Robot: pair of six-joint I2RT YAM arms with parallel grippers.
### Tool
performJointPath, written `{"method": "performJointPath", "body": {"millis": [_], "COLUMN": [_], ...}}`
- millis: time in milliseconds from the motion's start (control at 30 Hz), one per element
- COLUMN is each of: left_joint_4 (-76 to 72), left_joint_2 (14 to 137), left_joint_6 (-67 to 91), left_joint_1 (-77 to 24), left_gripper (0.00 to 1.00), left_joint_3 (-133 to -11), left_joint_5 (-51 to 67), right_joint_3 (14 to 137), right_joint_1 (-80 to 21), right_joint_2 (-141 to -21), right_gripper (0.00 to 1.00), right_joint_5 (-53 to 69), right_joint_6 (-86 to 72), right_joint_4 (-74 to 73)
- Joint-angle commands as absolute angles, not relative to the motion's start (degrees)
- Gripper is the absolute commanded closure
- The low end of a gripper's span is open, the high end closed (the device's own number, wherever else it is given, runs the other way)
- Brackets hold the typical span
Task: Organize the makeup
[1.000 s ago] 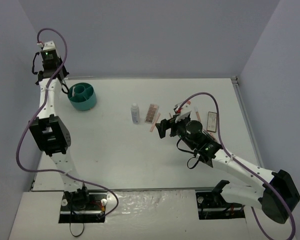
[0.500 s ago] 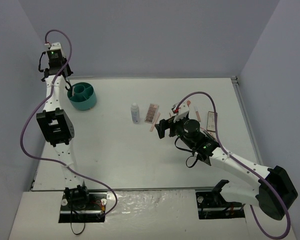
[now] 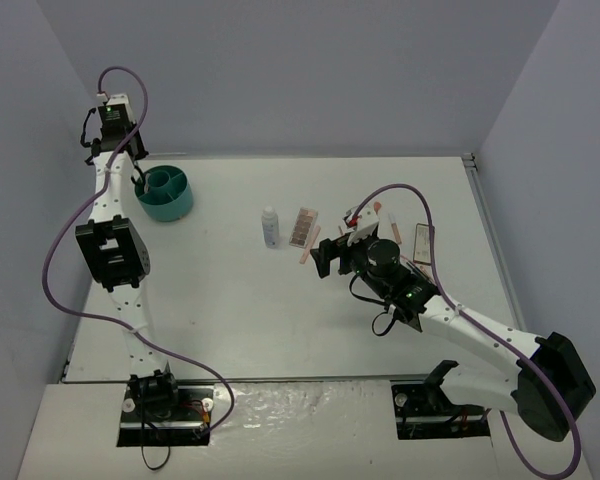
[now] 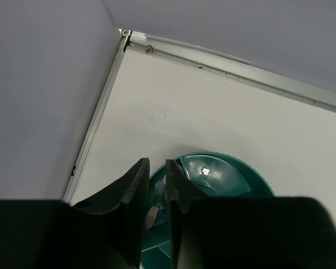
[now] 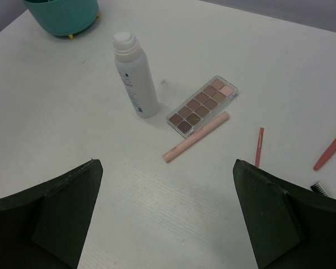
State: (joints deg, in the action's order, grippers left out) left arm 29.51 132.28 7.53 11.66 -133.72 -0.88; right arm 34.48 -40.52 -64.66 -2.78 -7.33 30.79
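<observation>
My left gripper (image 3: pixel 138 178) hangs over the left part of the round teal tub (image 3: pixel 165 192). In the left wrist view its jaws (image 4: pixel 158 188) are nearly shut on a thin pale stick that reaches down into the tub (image 4: pixel 224 174). My right gripper (image 5: pixel 168 185) is wide open and empty, just near of the makeup. A white bottle (image 5: pixel 135 75) stands upright. Beside it lie a pinkish-brown palette (image 5: pixel 203 104) and a pink stick (image 5: pixel 196 136). A thin red pencil (image 5: pixel 260 147) and an orange-pink stick (image 5: pixel 331 151) lie to the right. The dark-framed compact (image 3: pixel 424 241) lies behind the right wrist.
The table's back rail (image 4: pixel 241 61) and left edge (image 4: pixel 98 112) run close to the tub. Grey walls enclose the left, back and right. A brush tip (image 5: pixel 320 188) shows by the right finger. More pink sticks (image 3: pixel 378 210) lie beyond the right wrist.
My left wrist has swung right and closer over the teal tub. The right arm has shifted slightly; the makeup on the table has not moved.
</observation>
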Motion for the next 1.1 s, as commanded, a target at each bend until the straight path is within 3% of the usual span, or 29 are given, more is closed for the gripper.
{"method": "performJointPath", "body": {"millis": [0, 67, 367, 500, 1067], "left_joint_4": [30.19, 30.58, 30.15, 26.80, 31.69], "left_joint_2": [130.43, 129.27, 117.53, 106.74, 70.06], "left_joint_6": [6.44, 6.77, 11.12, 16.51, 20.14], "left_joint_1": [12.18, 12.22, 12.07, 11.26, -5.60], "left_gripper": [0.72, 0.61, 0.33, 0.23, 0.03], "left_joint_3": [-137.06, -136.91, -131.71, -122.87, -90.95], "left_joint_5": [-1.41, -1.23, 0.00, 4.73, 9.07], "right_joint_3": [35.68, 35.60, 36.44, 37.36, 40.55], "right_joint_1": [-40.22, -40.25, -40.04, -39.25, -29.74], "right_joint_2": [-63.26, -62.84, -61.42, -60.98, -69.36], "right_gripper": [0.00, 0.00, 0.00, 0.00, 0.03], "right_joint_5": [-4.98, -5.82, -12.30, -16.18, -14.31], "right_joint_6": [-8.04, -8.63, -12.34, -14.65, -23.94], "right_joint_4": [31.95, 30.81, 22.79, 18.63, 12.97]}}
